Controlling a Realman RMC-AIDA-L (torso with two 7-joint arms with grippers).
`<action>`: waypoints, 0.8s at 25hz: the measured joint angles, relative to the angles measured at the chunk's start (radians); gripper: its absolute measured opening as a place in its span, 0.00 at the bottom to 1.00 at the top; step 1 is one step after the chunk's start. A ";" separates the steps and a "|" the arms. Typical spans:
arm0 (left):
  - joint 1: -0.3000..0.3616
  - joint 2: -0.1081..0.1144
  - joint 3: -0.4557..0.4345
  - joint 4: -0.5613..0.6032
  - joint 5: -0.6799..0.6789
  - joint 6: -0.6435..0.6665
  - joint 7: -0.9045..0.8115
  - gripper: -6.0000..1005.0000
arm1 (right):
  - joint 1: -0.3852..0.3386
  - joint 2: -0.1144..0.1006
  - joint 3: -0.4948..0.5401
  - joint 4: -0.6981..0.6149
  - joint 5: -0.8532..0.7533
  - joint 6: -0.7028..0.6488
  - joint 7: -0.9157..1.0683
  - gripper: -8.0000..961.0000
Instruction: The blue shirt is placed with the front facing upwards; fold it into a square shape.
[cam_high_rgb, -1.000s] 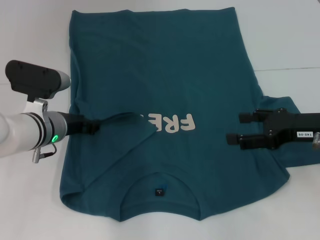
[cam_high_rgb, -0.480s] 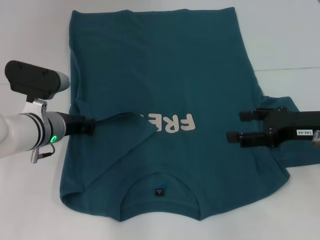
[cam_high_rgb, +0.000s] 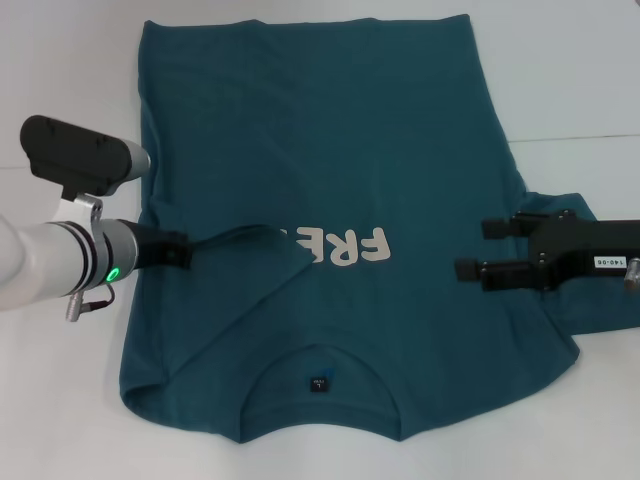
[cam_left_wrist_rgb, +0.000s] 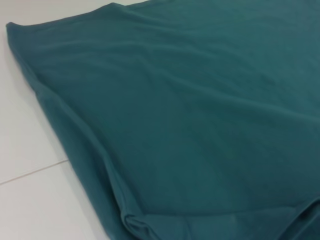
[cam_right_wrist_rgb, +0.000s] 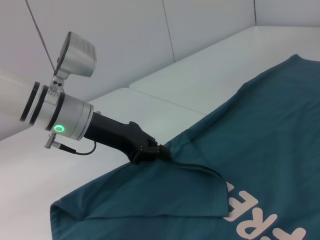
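Note:
The blue shirt (cam_high_rgb: 320, 130) lies flat on the white table, front up, collar (cam_high_rgb: 318, 358) nearest me, with the cream print (cam_high_rgb: 345, 247) partly covered. My left gripper (cam_high_rgb: 185, 252) is shut on the left sleeve, which is drawn inward as a flap over the chest; the right wrist view shows that pinch, the left gripper (cam_right_wrist_rgb: 161, 152) holding the fabric's edge. Over the shirt's right side by the right sleeve (cam_high_rgb: 600, 305) hovers my right gripper (cam_high_rgb: 478, 250), open, nothing between its fingers. The left wrist view holds only shirt fabric (cam_left_wrist_rgb: 200, 110) and white table.
White table (cam_high_rgb: 60, 420) surrounds the shirt, with a seam line (cam_high_rgb: 580, 137) running across it at the right. A small dark tag (cam_high_rgb: 318, 383) sits inside the collar. Pale wall panels (cam_right_wrist_rgb: 125, 30) stand beyond the table.
The left gripper has closed on the sleeve. The right gripper has eased a little outward to the right.

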 joint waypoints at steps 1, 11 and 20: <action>-0.003 0.000 -0.001 0.001 0.000 0.002 -0.001 0.05 | 0.000 0.000 0.000 0.000 0.000 0.000 0.000 0.95; 0.019 -0.005 -0.001 -0.052 -0.005 0.027 -0.001 0.03 | -0.009 0.001 0.000 0.001 0.000 0.008 0.000 0.95; 0.039 -0.009 0.014 -0.063 -0.002 0.022 -0.006 0.13 | -0.011 -0.001 0.000 0.000 0.000 0.007 0.000 0.95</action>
